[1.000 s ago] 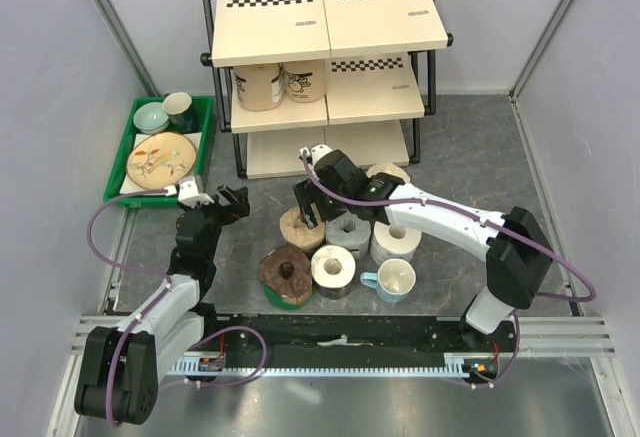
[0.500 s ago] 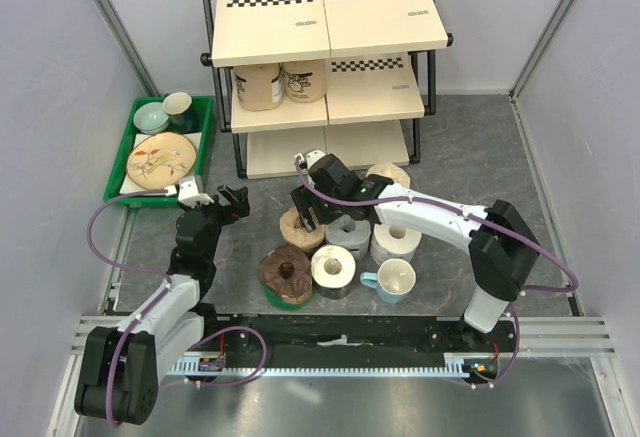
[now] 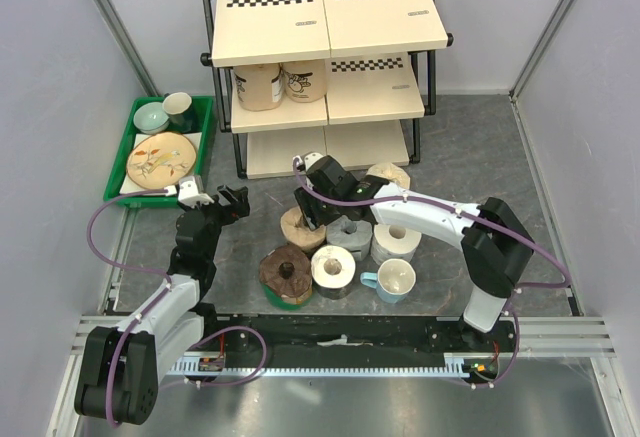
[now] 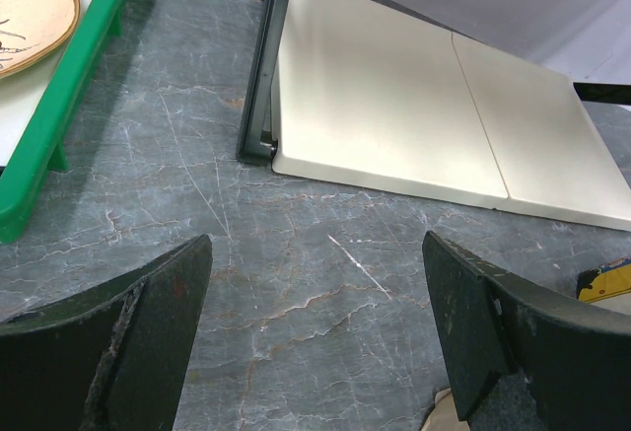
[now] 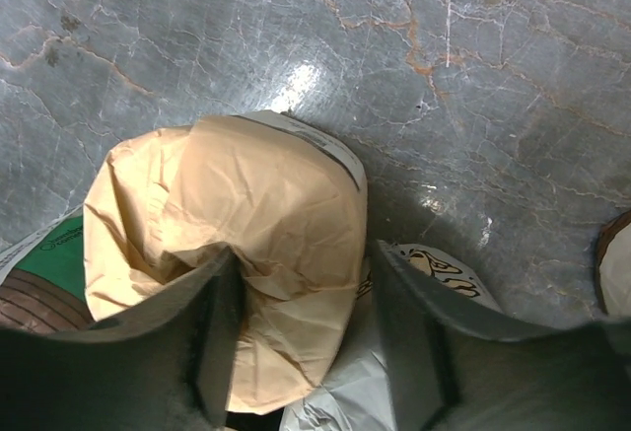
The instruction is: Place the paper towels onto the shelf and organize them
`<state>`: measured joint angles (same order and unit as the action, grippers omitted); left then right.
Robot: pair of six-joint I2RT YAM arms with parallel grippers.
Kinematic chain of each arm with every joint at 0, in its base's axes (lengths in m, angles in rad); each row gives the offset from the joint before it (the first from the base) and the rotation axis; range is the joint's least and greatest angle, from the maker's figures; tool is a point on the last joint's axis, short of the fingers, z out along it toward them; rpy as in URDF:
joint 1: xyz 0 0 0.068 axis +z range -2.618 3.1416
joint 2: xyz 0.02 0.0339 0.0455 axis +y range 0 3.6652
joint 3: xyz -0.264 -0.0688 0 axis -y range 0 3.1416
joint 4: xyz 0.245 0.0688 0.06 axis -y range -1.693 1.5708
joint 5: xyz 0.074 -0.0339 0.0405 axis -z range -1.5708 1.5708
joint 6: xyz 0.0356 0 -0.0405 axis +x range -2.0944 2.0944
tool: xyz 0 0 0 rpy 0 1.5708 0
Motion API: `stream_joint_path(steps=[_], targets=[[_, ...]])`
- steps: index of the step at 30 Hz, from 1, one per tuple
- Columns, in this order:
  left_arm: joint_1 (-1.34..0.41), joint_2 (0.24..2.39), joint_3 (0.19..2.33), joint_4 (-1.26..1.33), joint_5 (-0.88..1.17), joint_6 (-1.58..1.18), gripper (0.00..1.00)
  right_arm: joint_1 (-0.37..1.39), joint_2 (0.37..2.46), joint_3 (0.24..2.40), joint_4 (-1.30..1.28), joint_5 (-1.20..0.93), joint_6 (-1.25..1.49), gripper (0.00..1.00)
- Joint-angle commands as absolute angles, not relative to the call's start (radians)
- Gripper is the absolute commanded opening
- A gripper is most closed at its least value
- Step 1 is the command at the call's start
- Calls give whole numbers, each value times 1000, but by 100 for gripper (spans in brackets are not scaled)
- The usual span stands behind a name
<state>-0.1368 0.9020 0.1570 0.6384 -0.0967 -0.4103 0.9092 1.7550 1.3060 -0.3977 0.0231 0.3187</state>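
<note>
Where the right gripper [image 5: 296,293] is closing on the tan roll [image 5: 246,194], standing on the table [image 5: 493,76] among other rolls [image 3: 333,267], one finger dents its crumpled wrap. The roll is probably light, soft and crushable, so a gentle hold across the wall suits it. The left gripper [image 4: 315,293] gapes empty near the shelf [image 4: 394,106].

The right arm stretches forward-left, its gripper [image 5: 301,273] closing on a tan roll [image 5: 197,194] with both fingers; the left gripper [image 4: 315,253] hangs wide open.

tan roll [image 5: 237,244] in crinkled matt paper; table [image 5: 513,86] marbled grey, slightly glossy; tray [image 4: 69,96] smooth green plastic; shelf [image 4: 385,106] boards matt cream.
</note>
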Motion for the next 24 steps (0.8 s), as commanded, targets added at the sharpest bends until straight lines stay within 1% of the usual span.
stream_joint_path(steps=[1, 3, 6, 15, 24], targets=[[-137, 894, 158, 683, -110, -433, 95, 907, 1769, 1333, -400, 26, 324, 56], [-137, 894, 158, 683, -110, -433, 95, 907, 1764, 1336, -397, 31, 330, 51], [-137, 893, 158, 684, -110, -433, 95, 905, 1750, 1342, -396, 46, 334, 48], [-137, 894, 158, 683, -110, -433, 95, 850, 1649, 1391, -393, 32, 374, 46], [-137, 897, 161, 680, -112, -433, 95, 767, 1497, 1445, -353, 123, 429, 47]])
